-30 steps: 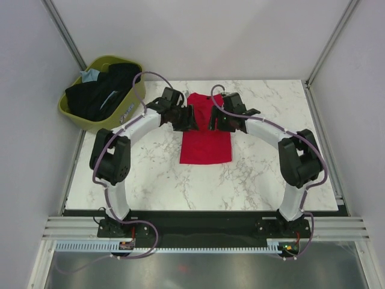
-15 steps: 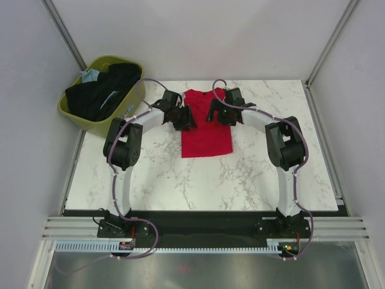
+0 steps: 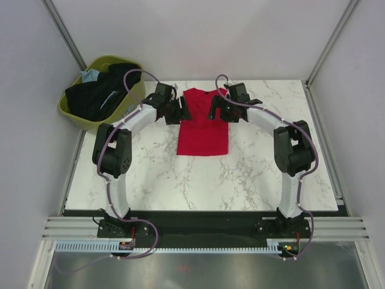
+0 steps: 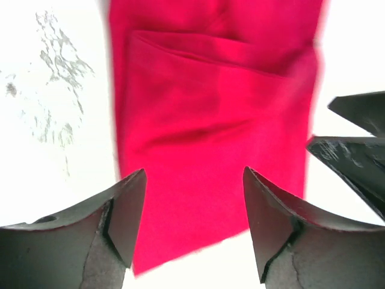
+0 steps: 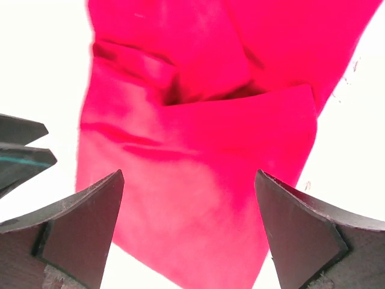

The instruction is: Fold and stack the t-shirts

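lying flat on the far half of the tabletop (image 3: 252, 174), the red t-shirt (image 3: 203, 129) is a narrow upright rectangle with its collar towards the far edge, and both wrist views show side panels turned in over the body, so the lengthwise folds look done. the left end effector (image 3: 181, 112) hovers at the shirt's left edge near the shoulders and the right end effector (image 3: 215, 112) mirrors it at the right edge; each has its fingers spread wide, with only cloth lying beneath the gap and nothing pinched. by my reading the task is at an early stage: this first shirt lacks its crosswise fold, bringing collar and hem together, and no stack shows anywhere on the tabletop. the black t-shirts (image 3: 99, 93) and the light blue t-shirt (image 3: 90, 76) sit heaped in the olive basket (image 3: 84, 120) off the far left corner, unfolded, so most of the work seems left to do.
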{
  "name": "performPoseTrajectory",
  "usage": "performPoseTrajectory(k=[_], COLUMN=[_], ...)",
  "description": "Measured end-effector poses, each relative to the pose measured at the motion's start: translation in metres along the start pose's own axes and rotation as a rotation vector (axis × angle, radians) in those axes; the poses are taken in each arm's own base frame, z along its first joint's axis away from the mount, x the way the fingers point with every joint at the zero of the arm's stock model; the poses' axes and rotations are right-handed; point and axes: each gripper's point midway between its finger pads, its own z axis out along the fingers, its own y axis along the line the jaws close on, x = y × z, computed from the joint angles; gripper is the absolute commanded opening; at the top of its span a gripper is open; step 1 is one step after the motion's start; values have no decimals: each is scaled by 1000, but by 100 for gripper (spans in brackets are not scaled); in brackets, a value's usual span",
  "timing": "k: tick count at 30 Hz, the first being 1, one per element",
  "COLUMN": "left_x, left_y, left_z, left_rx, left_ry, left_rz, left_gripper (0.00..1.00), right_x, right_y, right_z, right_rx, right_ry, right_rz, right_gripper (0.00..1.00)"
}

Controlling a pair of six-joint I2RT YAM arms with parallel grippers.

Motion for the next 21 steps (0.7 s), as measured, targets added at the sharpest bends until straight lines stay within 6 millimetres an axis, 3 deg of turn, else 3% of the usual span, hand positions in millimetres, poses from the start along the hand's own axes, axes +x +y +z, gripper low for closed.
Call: performPoseTrajectory(k=[5,7,9,12,16,17,19,21], left_x=[-13,-8,5,39,102,116,137,143], left_y=[-33,-38,-35,-16,26,35,45,48], left_z=[-74,-100,-118,-118,-92,-87,-79,-73], left_rx=[52,69,81,72,10,0,-5,2], left_ry=[-132,-173,-201,-182,-67,-42,-1,8], left_rz=[49,61,68,62,18,5,-21,-38], left_gripper=[74,73,73,73,73,73,73,73], right_x=[-23,-17,2,51,131,139,130,132], right_y=[24,25,19,-3,-39,-41,-35,-35], right_z=[-56,-79,-92,-88,-78,-78,-81,-77], right_rx=[-56,-57,-45,-10,66,66,38,27], right_ry=[-89,-119,-109,-31,128,140,94,90], right_rz=[-30,-27,-9,43,119,133,131,138], right_gripper=[98,98,98,98,98,98,97,96])
